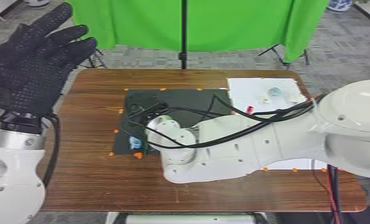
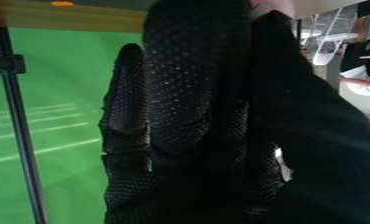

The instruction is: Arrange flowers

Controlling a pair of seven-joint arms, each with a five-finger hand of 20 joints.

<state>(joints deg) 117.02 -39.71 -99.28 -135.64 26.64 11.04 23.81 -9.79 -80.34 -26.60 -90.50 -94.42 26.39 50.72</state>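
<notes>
Plainly, in the head view, can make out the left hand raised at the left of the brown counter, with fingers open and spread. Can see the right arm stretched over the counter from the right, with black cables draped across its white shell. Can follow it to the right hand, dark against the black mat and partly hidden. Can find a light-blue thing on the mat, close to its left edge, with an orange mark just beside the near edge. Can also spot a white sheet at the right, bearing a pale bluish thing and, near the cables, a small red thing. Cannot name any of these for certain as flowers. Beyond the counter, can see a green curtain and an upright black pole before it.

Next, in the right wrist view, can see the right hand up close in its black glove, with a bit of a pink thing right by its far end, perhaps a flower. Cannot tell the state of the fingers, whether open or closed round it. Can see the green curtain and black pole here too.
</notes>
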